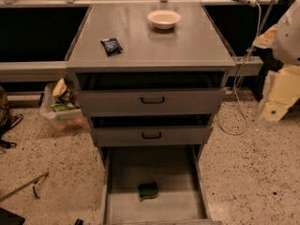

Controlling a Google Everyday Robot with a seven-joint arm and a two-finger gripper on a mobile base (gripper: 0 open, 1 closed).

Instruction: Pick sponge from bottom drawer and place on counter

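The sponge (pixel 148 190), dark green with a yellowish underlayer, lies on the floor of the bottom drawer (pixel 136 165), near its front middle. The drawer is pulled fully out. The counter (pixel 154 43) is the grey cabinet top above it. My arm comes in at the right edge, and my gripper (pixel 274 108) hangs there beside the cabinet above the height of the counter. It is well to the right of the sponge and above it, holding nothing that I can see.
A white bowl (pixel 164 18) stands at the counter's back and a dark blue packet (pixel 111 46) lies at its left. The two upper drawers, with black handles (pixel 152 100), are slightly out. A clear bin (pixel 61 107) sits on the floor at left. A white cable (pixel 240 86) hangs at right.
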